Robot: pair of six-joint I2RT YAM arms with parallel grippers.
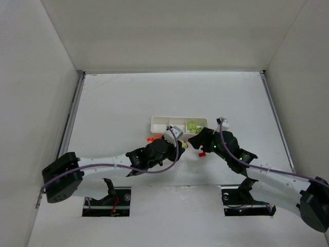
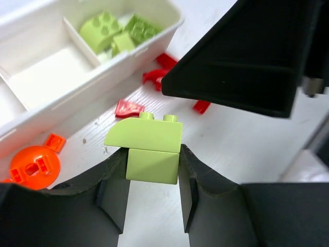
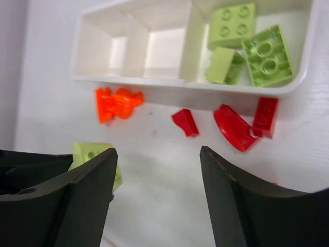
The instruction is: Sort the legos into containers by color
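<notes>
My left gripper [image 2: 152, 167] is shut on a pale yellow-green brick [image 2: 149, 146], well above the table in front of the white tray [image 2: 77, 90]. That brick also shows in the right wrist view [image 3: 90, 153]. The tray's right end compartment holds three yellow-green bricks [image 3: 247, 46]; its other two compartments look empty. Three red pieces [image 3: 234, 127] and orange pieces [image 3: 117, 103] lie on the table along the tray's near wall [image 3: 133, 85]. My right gripper [image 3: 157, 164] is open and empty, close beside the left one, near the red pieces.
The two grippers [image 1: 180, 144] [image 1: 194, 140] crowd together right in front of the tray [image 1: 159, 121]. The right gripper's black finger [image 2: 247, 56] hangs just above and to the right of the held brick. White walls enclose the table.
</notes>
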